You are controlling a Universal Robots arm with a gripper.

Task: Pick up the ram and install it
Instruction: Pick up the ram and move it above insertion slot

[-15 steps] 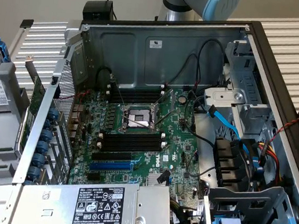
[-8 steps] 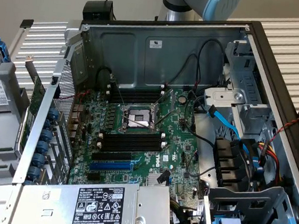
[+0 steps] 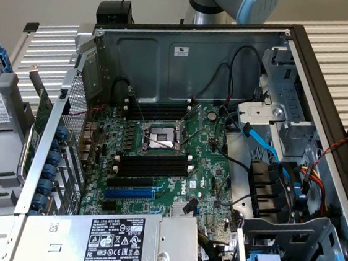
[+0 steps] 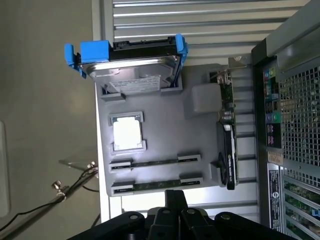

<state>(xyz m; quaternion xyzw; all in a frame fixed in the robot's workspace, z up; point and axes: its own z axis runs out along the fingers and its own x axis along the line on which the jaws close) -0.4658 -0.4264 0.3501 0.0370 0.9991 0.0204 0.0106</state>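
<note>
Right at the wrist, the black gripper (image 4: pixel 175 194) has its fingers pressed together with nothing between them, hovering just off the edge of a flat grey plastic tray (image 4: pixel 165 132). Nearest to it, a long thin green circuit-board ram stick (image 4: pixel 155 186) stands on its long edge in its cradle. Just beyond, a second ram stick (image 4: pixel 155 162) stands parallel in a cradle of its own, and neither has been picked up yet! Further along the tray, a square silver processor chip (image 4: pixel 126 134) sits in a frame. Beyond it, a silver hard drive (image 4: pixel 132 70) in a blue plastic bracket (image 4: pixel 94 50) sits at the far end. Beside the sticks, a larger green expansion card (image 4: pixel 226 112) stands on edge on the tray's side toward the case. Over to the exterior view: the tray sits at eight o'clock, outside the open grey metal computer case (image 3: pixel 169 55). Inside, nearest of all, there's a silver power supply box (image 3: pixel 174 243) at six o'clock. Next comes the green motherboard (image 3: pixel 214 166) at centre, with black memory slots (image 3: pixel 151 165) and a square metal processor socket (image 3: pixel 160 135) just behind them. At twelve o'clock the silver robot arm (image 3: pixel 237 0) rises beyond the case's back wall.
</note>
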